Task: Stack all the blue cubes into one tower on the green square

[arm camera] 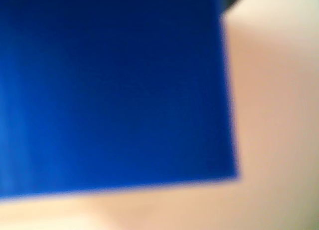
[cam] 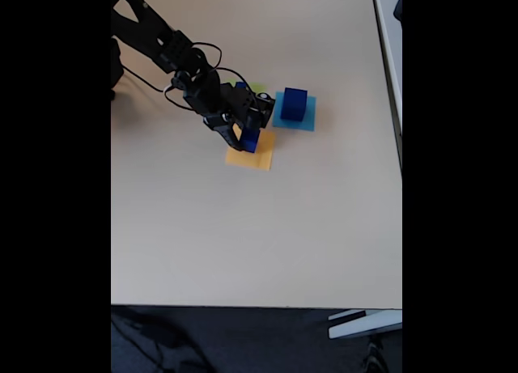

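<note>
Pale beige table [cam: 243, 243], fixed view. Gripper [cam: 248, 137]: lowered over orange-yellow square [cam: 259, 158], jaws opening around a mid-sized blue cube [cam: 250, 140]; the wrist view shows a blurred blue face [arm camera: 109, 90] close up. Green square [cam: 257, 88]: at about 12 o'clock from the gripper, near, mostly hidden behind the arm. Largest blue cube [cam: 293, 103]: on cyan square [cam: 307, 120], at 2 o'clock.
</note>
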